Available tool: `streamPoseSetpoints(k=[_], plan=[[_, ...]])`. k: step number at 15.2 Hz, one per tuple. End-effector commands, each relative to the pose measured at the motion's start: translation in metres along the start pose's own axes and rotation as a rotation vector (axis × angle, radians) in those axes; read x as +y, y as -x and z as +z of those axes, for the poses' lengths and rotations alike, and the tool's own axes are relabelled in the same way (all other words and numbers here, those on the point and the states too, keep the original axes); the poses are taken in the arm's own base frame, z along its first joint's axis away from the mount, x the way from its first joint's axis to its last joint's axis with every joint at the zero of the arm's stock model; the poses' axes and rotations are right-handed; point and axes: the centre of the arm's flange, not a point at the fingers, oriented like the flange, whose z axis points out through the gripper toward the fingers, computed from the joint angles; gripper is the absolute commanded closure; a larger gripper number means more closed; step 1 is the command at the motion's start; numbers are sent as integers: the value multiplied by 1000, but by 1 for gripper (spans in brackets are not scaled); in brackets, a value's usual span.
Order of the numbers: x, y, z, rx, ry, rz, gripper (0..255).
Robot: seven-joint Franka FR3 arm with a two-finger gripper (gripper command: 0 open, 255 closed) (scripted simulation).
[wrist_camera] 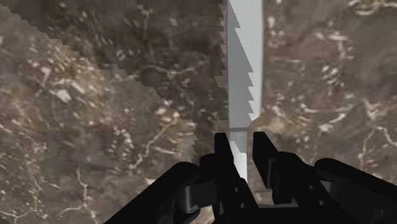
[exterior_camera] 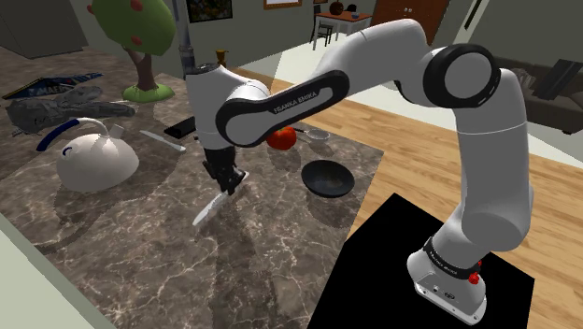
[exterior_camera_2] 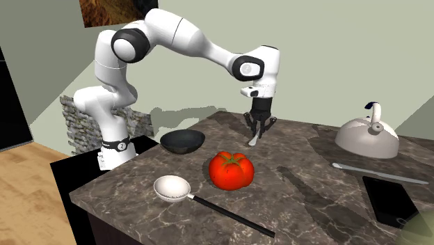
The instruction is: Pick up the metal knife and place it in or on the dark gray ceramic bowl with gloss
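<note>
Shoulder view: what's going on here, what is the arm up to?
The white Franka arm has the serrated knife between the open fingers of its black pincer on the marble countertop, the blade lying flat. The dark glossy bowl stands empty a little way off, near a tomato, so the knife is not yet placed.

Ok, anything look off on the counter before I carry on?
Nothing spilled or broken. One thing: the knife lies on the counter between the tool's open fingers, not yet clasped. The dark bowl sits upright near the tomato.
</note>
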Motion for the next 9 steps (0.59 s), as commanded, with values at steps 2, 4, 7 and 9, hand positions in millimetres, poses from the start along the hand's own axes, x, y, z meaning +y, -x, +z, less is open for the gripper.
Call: streamPoseSetpoints(k=[2,4,7,9], plan=[[2,0,-15,0,1,0,255],[3,0,-25,0,1,0,255],[4,0,-41,0,1,0,255],[4,0,-52,0,1,0,255]])
